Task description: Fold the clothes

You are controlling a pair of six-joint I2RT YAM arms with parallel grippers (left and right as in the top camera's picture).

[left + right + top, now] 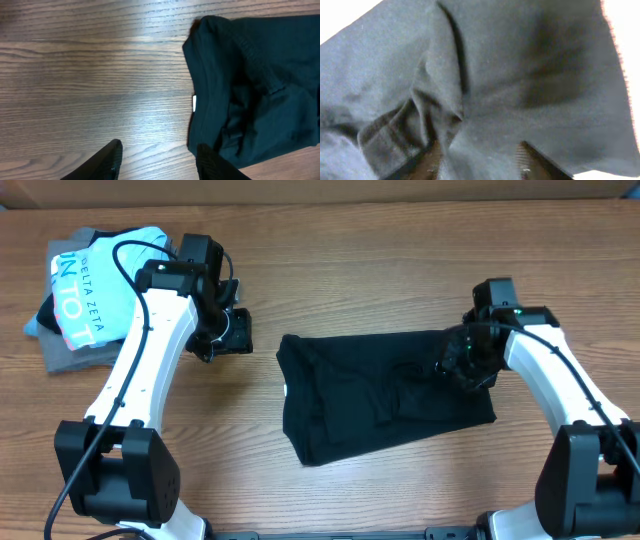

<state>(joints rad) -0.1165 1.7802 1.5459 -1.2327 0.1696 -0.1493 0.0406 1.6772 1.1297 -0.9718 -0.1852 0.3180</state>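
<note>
Overhead: black T-shirt [370, 395] lies in rumpled rough rectangle at centre of table [350, 260]. Left gripper [225, 335] hovers over bare wood just left of shirt, jaws apart, empty. Right gripper [468, 360] hovers over shirt's right end, jaws apart above the fabric.

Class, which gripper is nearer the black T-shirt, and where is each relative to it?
Right. The right gripper is above the fabric at the right end of the black T-shirt. The left gripper hangs over table beyond its left edge, not touching.
</note>
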